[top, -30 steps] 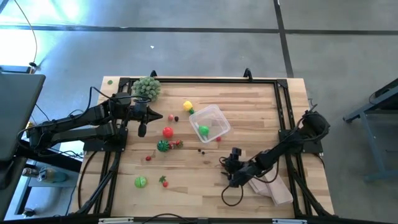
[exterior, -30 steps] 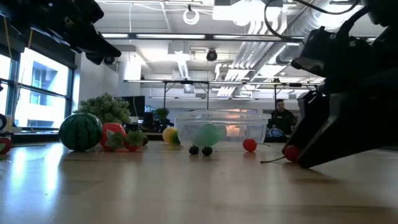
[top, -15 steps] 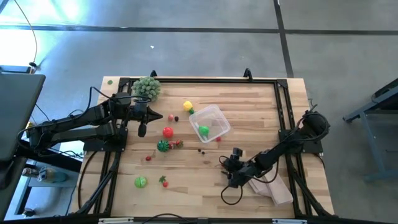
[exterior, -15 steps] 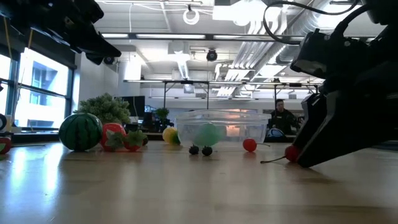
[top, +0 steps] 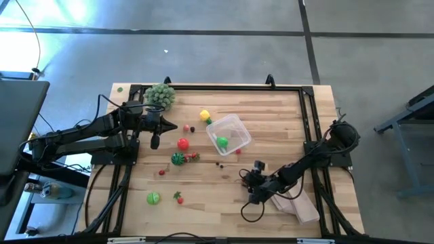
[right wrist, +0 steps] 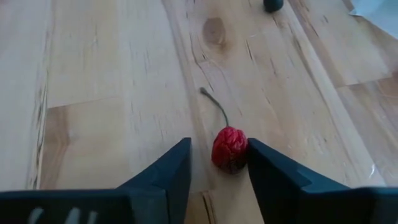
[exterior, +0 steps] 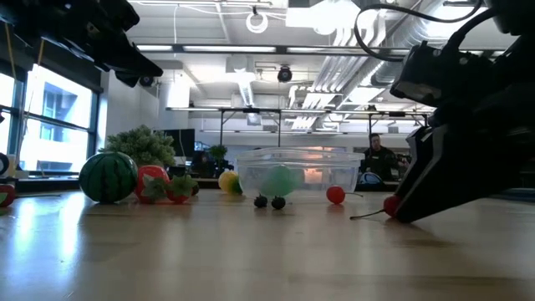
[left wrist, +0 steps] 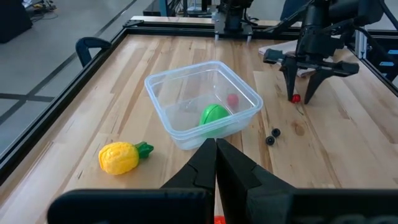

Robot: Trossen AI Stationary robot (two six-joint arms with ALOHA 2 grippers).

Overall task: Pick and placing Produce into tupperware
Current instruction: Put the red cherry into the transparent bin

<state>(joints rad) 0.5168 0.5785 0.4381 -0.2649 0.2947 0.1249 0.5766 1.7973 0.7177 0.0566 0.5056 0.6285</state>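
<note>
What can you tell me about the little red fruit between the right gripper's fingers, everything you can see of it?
The red fruit is small, roundish and dark red, with a wrinkled, bumpy skin like a raspberry and a thin dark stem curving away over the wood. It looks like a plastic toy. It lies on the wooden table, near the table's front right area. The right gripper is down around it: one finger seems to touch its side, the other stands a little apart. It has not been lifted.
</note>
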